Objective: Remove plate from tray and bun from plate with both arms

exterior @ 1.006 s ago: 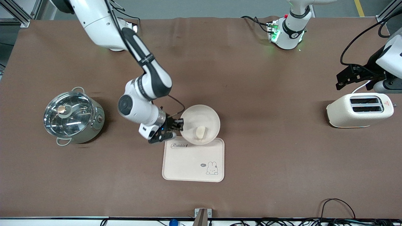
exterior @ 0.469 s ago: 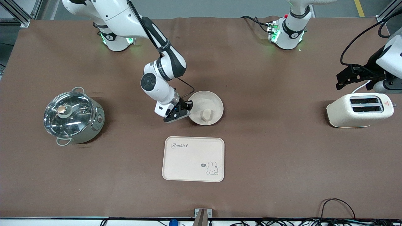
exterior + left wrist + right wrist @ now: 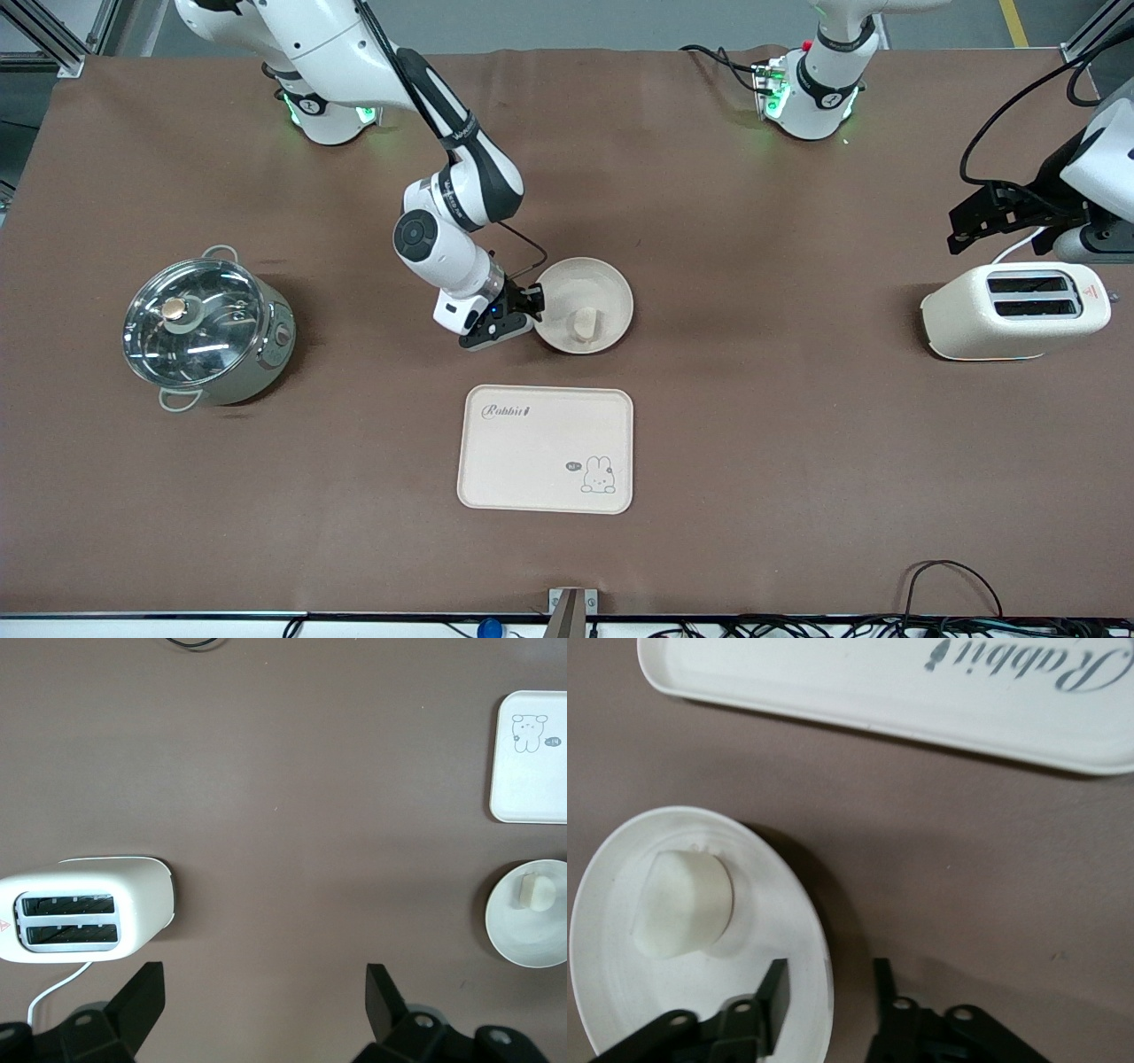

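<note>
The round cream plate [image 3: 611,292] lies flat on the brown table, farther from the front camera than the rabbit tray [image 3: 532,461]. The small pale bun [image 3: 584,322] sits in it. My right gripper [image 3: 530,312] is low at the plate's rim on the side toward the right arm's end. It is open, with one finger inside the rim and one outside. The right wrist view shows the plate [image 3: 771,904], the bun [image 3: 682,904] and that gripper [image 3: 828,979]. My left gripper [image 3: 970,221] waits open and empty above the toaster [image 3: 1014,310]. It also shows in the left wrist view [image 3: 263,979].
A steel pot with a glass lid [image 3: 208,328] stands toward the right arm's end. The toaster's white cable runs off by the left gripper. The left wrist view shows the toaster [image 3: 84,921], the tray [image 3: 532,788] and the plate [image 3: 532,943].
My right arm carried the plate with the bun off the tray's edge, away from the front camera, and set it on the table. The left arm has not moved.
</note>
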Controlling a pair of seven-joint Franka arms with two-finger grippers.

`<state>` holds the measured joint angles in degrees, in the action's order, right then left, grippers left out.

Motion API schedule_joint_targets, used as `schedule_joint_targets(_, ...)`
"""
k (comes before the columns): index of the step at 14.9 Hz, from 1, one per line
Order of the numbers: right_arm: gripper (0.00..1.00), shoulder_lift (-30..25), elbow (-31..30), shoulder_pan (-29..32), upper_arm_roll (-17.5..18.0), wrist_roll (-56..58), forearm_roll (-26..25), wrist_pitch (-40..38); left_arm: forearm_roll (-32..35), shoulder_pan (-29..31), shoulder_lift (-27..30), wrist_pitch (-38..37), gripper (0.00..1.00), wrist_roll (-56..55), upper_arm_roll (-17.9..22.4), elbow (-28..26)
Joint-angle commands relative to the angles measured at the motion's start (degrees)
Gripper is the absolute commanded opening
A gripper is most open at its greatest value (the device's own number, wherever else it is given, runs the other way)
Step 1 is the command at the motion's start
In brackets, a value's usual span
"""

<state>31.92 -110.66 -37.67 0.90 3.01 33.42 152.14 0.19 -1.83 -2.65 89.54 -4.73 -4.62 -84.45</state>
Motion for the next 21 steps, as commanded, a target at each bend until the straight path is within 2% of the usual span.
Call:
schedule_joint_targets(1, 1.00, -0.8, 2.3, 4.6, -0.2, 1.2, 0.2, -4.4, 0.0, 0.1, -0.6, -1.4, 1.00, 0.2, -0.2, 0.6)
schedule_joint_targets(3, 1.00, -0.8, 4.0, 9.9, -0.5, 1.5, -0.8, -5.9, -2.1, -0.5, 0.2, -2.6, 1.00, -1.2, -0.6, -1.5)
schedule_joint_targets(4, 1.00, -0.7, 4.5, 12.1, -0.5, 1.6, -1.8, -5.9, -2.7, -0.6, 0.1, -2.2, 1.00, -2.5, -2.4, -1.3)
schedule_joint_targets(6, 1.00, 0.7, 6.0, 17.3, -0.4, 4.8, -3.7, -6.1, -2.9, -1.2, -2.2, 2.3, 1.00, -12.0, -8.2, -1.5)
schedule_joint_targets(8, 1.00, 0.9, 6.2, 18.6, -0.4, 8.3, -3.9, -7.5, -2.0, -4.1, -7.6, 6.9, 1.00, -24.1, -14.0, -1.5)
schedule_joint_targets(12, 1.00, 0.9, 6.4, 20.7, -0.5, 11.1, -4.1, -9.9, -1.1, -11.7, -20.2, 18.9, 1.00, -29.2, -14.6, -1.3)
schedule_joint_targets(14, 1.00, 0.9, 7.2, 20.9, -0.5, 11.1, -4.1, -9.9, 5.3, -17.2, -26.2, 24.6, 1.00, -37.4, -14.6, -1.2)
schedule_joint_targets(17, 1.00, 0.9, 7.4, 21.1, -0.5, 11.1, -4.2, -9.9, 14.7, -21.8, -33.6, 31.2, 1.00, -49.1, -14.7, -1.2)
schedule_joint_targets(21, 1.00, 0.9, 7.5, 22.0, -0.5, 12.2, -4.3, -10.3, 15.6, -26.2, -39.8, 40.3, 1.00, -57.7, -14.6, -1.2)
